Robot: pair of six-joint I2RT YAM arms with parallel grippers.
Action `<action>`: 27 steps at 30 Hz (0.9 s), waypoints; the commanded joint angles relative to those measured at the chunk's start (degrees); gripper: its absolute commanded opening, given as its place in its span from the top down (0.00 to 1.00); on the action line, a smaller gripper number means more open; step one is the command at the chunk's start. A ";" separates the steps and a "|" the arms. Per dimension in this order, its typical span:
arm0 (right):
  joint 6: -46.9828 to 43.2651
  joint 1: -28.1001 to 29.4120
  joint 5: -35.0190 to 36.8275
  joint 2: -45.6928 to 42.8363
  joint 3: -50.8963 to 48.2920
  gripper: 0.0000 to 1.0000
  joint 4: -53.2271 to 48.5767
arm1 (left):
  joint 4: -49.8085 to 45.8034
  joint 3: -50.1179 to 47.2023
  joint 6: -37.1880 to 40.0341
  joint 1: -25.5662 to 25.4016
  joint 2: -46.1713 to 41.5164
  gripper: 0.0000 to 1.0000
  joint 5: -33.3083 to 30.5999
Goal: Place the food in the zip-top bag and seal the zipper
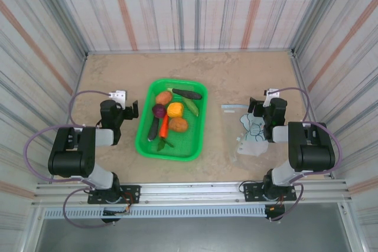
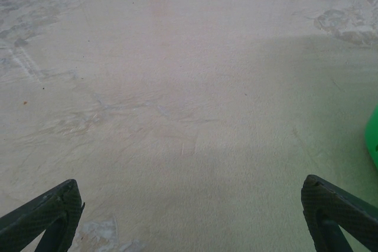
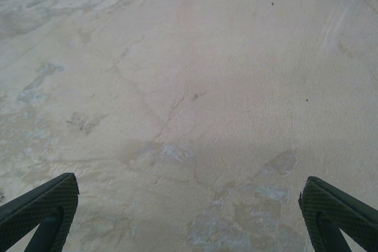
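- Looking from above, we see the left hand [image 1: 133, 109] over the beige mottled tabletop [image 1: 118, 69], just beside the left wall of the green mesh plastic basket [image 1: 168, 156]. Its two dark fingers stand wide apart and hold nothing.
- From the left wrist camera, the left hand [image 2: 192, 205] shows its black textured fingertips [image 2: 59, 205] at the two lower corners with bare tabletop between them. A green edge of the basket [image 2: 373, 140] shows at the right border.
- The right hand [image 1: 257, 108] is also spread fully and is empty. From above it appears at the far right corner of the clear floppy plastic zip-top bag [image 1: 248, 146], which has a pale blue-grey cartoon print.
- From the right wrist camera, the right hand [image 3: 189, 205] has bare tabletop between its fingertips [image 3: 56, 202].
- The zip-top bag lies flat on the tabletop, right of the basket and apart from it. The right arm covers its right side.
- A thin pale strip [image 1: 233, 107] runs along the far edge of the bag. We cannot tell if it is pressed shut.
- All the food lies inside the basket:
  - an orange carrot [image 1: 163, 126];
  - a round yellow-orange fruit [image 1: 175, 110];
  - two brown potatoes [image 1: 178, 124];
  - a purple onion [image 1: 158, 111];
  - a dark eggplant [image 1: 187, 94];
  - a green pod [image 1: 191, 106];
  - a dark cucumber [image 1: 153, 129].
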 commanded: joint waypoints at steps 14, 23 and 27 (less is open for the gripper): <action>0.21 22.12 9.34 -33.29 29.64 0.01 -52.78 | -38.05 18.45 11.21 -14.90 -32.29 0.01 1.40; 24.25 22.95 -13.15 -48.73 34.54 0.01 -77.75 | -88.23 40.41 -18.09 -31.18 -40.65 0.01 -16.30; 26.17 23.62 -12.41 -43.98 38.02 0.00 -92.31 | -96.57 39.88 -28.41 -24.67 -44.21 0.01 -5.58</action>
